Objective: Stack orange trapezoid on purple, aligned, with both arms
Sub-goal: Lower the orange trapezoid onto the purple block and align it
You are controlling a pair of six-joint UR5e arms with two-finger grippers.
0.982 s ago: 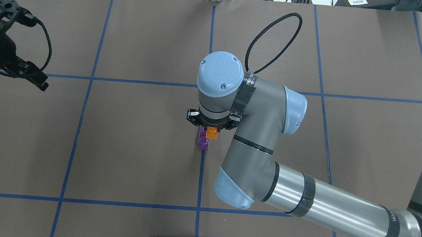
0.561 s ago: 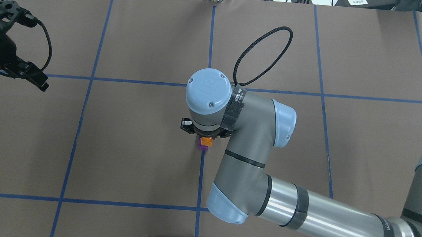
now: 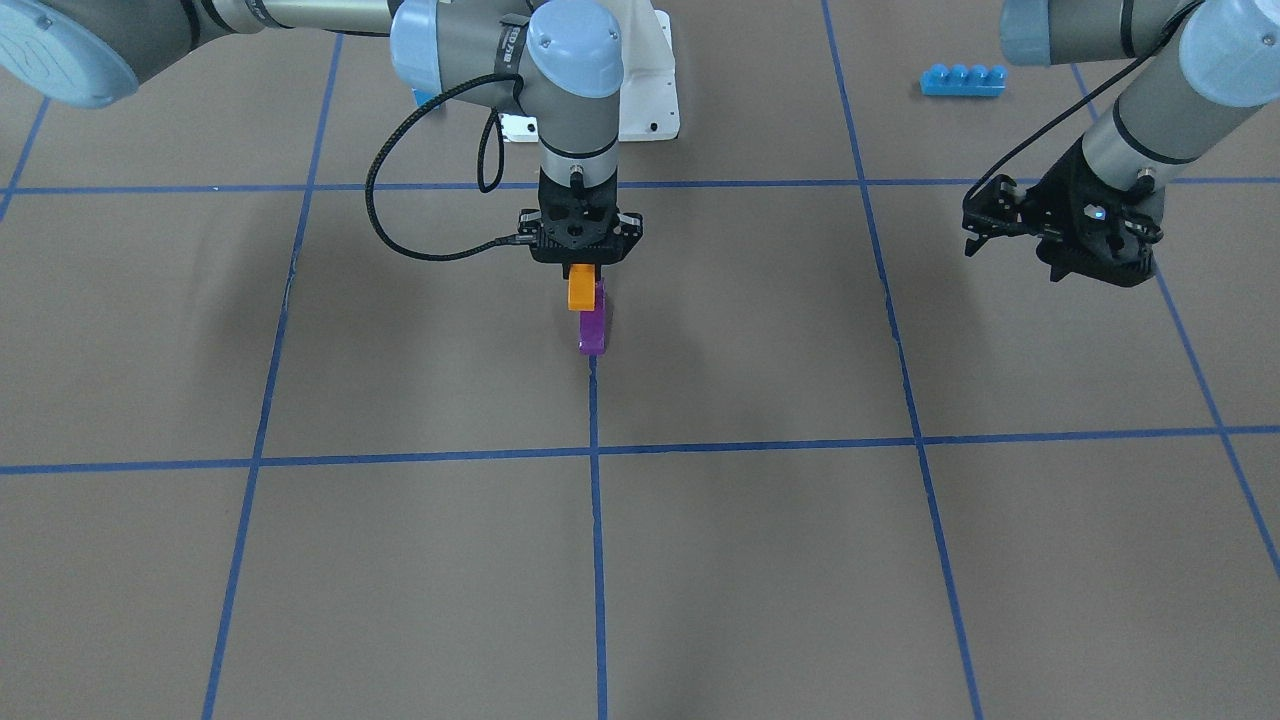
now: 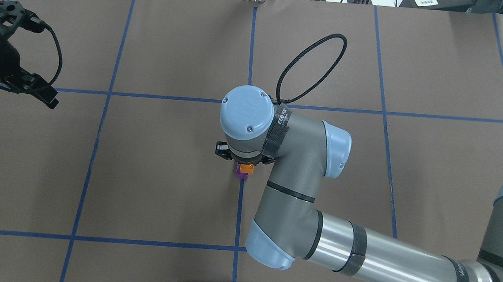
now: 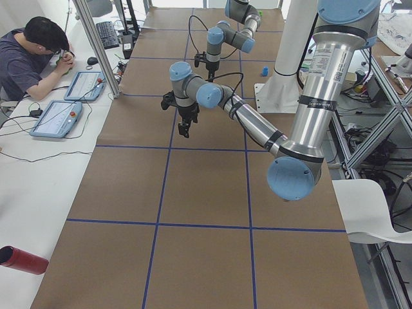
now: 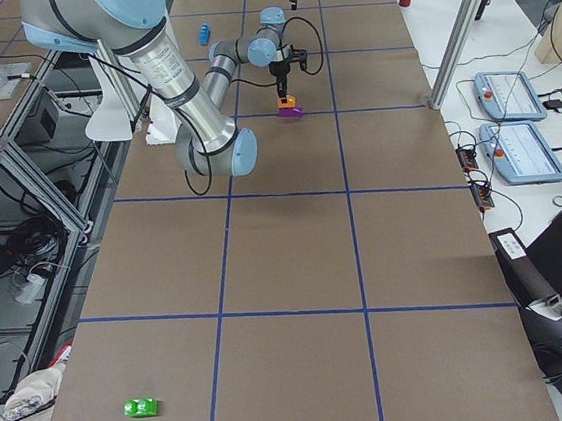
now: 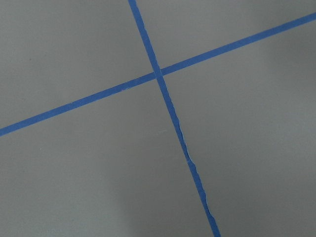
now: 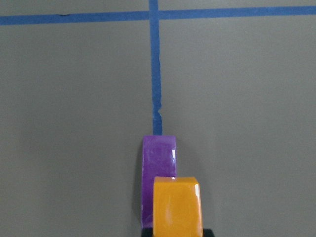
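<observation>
My right gripper [image 3: 582, 270] points straight down at the table's middle and is shut on the orange trapezoid [image 3: 581, 289]. The block hangs just above the purple block [image 3: 592, 328], which lies on a blue tape line. In the right wrist view the orange [image 8: 177, 205] covers the near end of the purple [image 8: 158, 160], shifted slightly right. I cannot tell whether they touch. From overhead my right gripper and the orange [image 4: 246, 168] hide most of the purple [image 4: 238, 171]. My left gripper [image 4: 42, 93] hovers far off at the left; it is open.
A long blue four-stud brick [image 3: 962, 80] lies near the robot's base on its left side. A green block [image 6: 141, 408] lies far away on the right end of the table. A white pedestal [image 3: 650, 90] stands at the robot's edge. An operator [image 5: 35, 55] sits beyond the far edge.
My right arm has moved left and toward the robot with the orange block, bringing it from beside the purple block to over it. The left arm has stayed put.
</observation>
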